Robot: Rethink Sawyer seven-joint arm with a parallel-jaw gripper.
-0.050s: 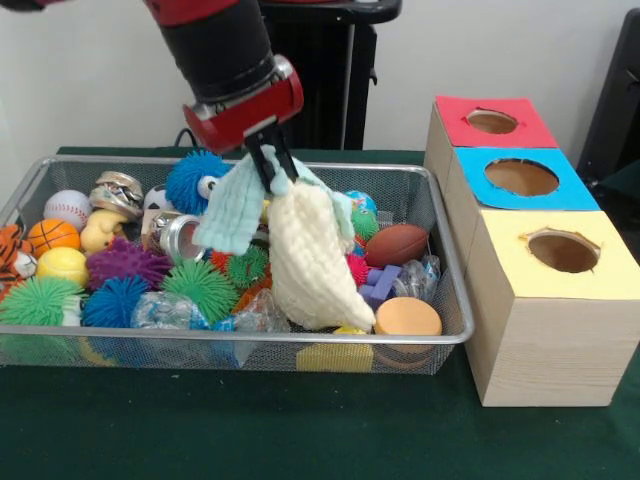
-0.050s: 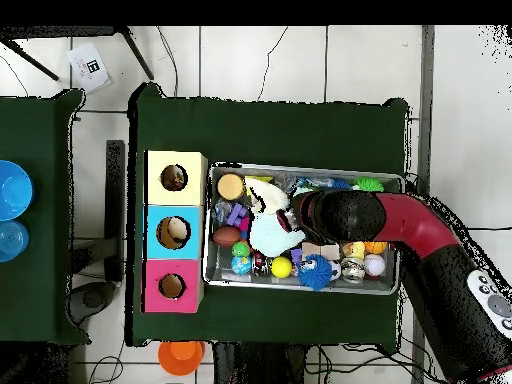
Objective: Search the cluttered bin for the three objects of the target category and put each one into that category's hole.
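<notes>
Cloths (image 1: 300,250), one cream and one pale green, hang over the wire bin (image 1: 440,335); your gripper (image 1: 268,165) pinches them at their top; you see three holed boxes (image 1: 545,290) beside the bin.

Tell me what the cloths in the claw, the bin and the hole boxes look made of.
Cloths: soft woven fabric, matte; they drape and fold from the shut claw. Bin: thin metal wire mesh, silvery; contents show through. Boxes: pale wood by the grain, probably; tops look like matte coloured paper or card.
</notes>
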